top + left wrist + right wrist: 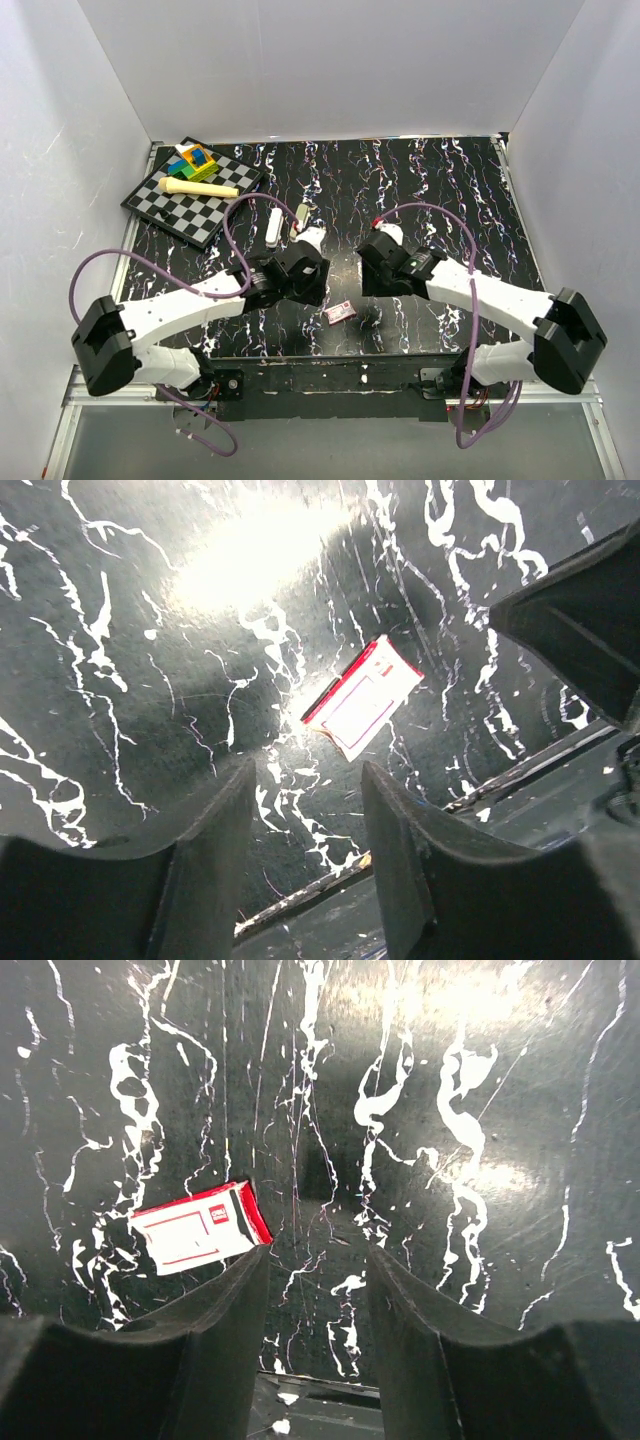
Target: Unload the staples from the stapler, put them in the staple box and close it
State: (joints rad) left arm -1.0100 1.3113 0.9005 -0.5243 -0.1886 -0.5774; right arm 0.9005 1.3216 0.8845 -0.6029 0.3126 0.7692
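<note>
Stapler lying free, both pincers parted and empty.
Top view: stapler [274, 228] sits left of frame centre, long axis up-down in frame, just up-left of left gripper [316, 288]. Right gripper [372, 280] is farther off, so the left arm is nearer. Red-and-white box [340, 313] lies lower, between them.
Left wrist: jaws apart, nothing held, box centre-right, no stapler.
Right wrist: jaws apart, empty, box at left, no stapler.

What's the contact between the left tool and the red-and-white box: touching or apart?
Apart. The left wrist view shows bare mat between the red-and-white box and the left tool.
</note>
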